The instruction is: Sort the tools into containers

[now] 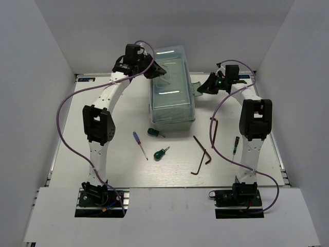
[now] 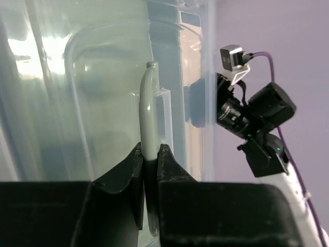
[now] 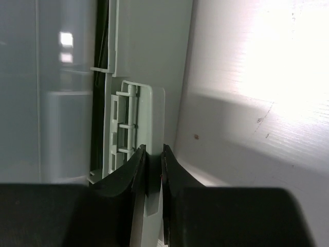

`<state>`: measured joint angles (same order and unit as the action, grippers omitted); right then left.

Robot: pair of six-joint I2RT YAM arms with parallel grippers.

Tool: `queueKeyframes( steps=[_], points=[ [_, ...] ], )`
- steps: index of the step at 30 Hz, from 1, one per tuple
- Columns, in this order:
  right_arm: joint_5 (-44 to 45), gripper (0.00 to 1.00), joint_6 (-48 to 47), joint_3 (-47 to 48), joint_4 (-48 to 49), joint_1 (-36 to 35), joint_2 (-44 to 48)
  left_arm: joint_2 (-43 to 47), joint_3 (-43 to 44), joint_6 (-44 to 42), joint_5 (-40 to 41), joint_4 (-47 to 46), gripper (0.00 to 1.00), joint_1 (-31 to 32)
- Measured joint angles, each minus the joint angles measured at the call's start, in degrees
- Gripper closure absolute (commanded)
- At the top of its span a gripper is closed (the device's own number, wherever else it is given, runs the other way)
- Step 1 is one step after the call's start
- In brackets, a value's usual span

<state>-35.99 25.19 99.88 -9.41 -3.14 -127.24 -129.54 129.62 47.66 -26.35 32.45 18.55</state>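
The toolbox (image 1: 172,87) stands at the back middle with its translucent lid down. My left gripper (image 1: 154,69) is shut on the lid's pale curved handle (image 2: 148,103), with the jaws pinching it from both sides (image 2: 150,152). My right gripper (image 1: 204,87) is at the box's right side, shut on the pale green latch flap (image 3: 146,108), gripped at its edge (image 3: 153,152). On the table in front lie a blue-handled screwdriver (image 1: 139,144), two stubby green-handled screwdrivers (image 1: 154,132) (image 1: 161,153), dark hex keys (image 1: 203,148) (image 1: 213,131) and a thin precision screwdriver (image 1: 235,145).
White walls close in the table at the back and both sides. The right arm's wrist camera (image 2: 249,121) shows just past the box in the left wrist view. Purple cables loop off both arms. The arm bases (image 1: 100,198) (image 1: 239,198) sit at the near edge.
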Motion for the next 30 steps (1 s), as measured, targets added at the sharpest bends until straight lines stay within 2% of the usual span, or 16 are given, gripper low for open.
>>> queueKeyframes(
  steps=[4, 8, 14, 17, 19, 20, 21, 23, 24, 26, 30],
  points=[
    [-0.39, 1.00, -0.90, 0.11, -1.09, 0.04, 0.02, 6.49, -4.90, -0.98, -0.04, 0.79, 1.00, -3.69],
    [-0.22, 1.00, -1.90, 0.09, -1.20, 0.57, 0.31, 12.24, -8.28, -4.94, 0.15, 5.27, 1.00, -10.97],
    [0.87, 1.00, -3.39, 0.07, -1.36, 2.75, 0.76, 12.37, -14.49, -12.48, 2.89, 9.51, 1.00, -17.88],
    [0.96, 1.00, -3.82, 0.07, -1.31, 3.52, 0.90, 11.78, -16.59, -13.64, 0.26, 9.35, 0.92, -19.21],
    [0.90, 0.99, -4.07, 0.07, -1.33, 3.56, 0.90, 11.89, -16.61, -14.23, -0.48, 8.79, 0.82, -19.04],
    [0.85, 0.87, -4.17, 0.02, -1.31, 3.56, 0.90, 11.96, -16.68, -14.47, -0.61, 8.57, 0.77, -18.97],
    [0.68, 0.72, -4.24, 0.00, -1.29, 3.56, 0.92, 11.96, -16.76, -14.73, -0.76, 8.37, 0.64, -18.99],
    [0.26, 0.37, -4.81, -0.31, -1.16, 3.72, 1.05, 11.96, -17.42, -15.85, 1.18, 8.50, 0.50, -19.23],
    [0.11, 0.31, -4.81, -0.59, -1.22, 4.02, 1.14, 11.96, -18.03, -16.22, 2.16, 8.70, 0.39, -19.67],
    [-0.59, 0.20, -5.86, -1.38, -1.05, 5.07, 1.29, 11.96, -19.50, -16.74, 3.82, 9.29, 0.33, -20.94],
    [-1.90, 0.16, -6.62, -3.04, -1.11, 7.15, 1.84, 11.96, -20.52, -17.05, 6.64, 11.21, 0.28, -24.28]
  ],
)
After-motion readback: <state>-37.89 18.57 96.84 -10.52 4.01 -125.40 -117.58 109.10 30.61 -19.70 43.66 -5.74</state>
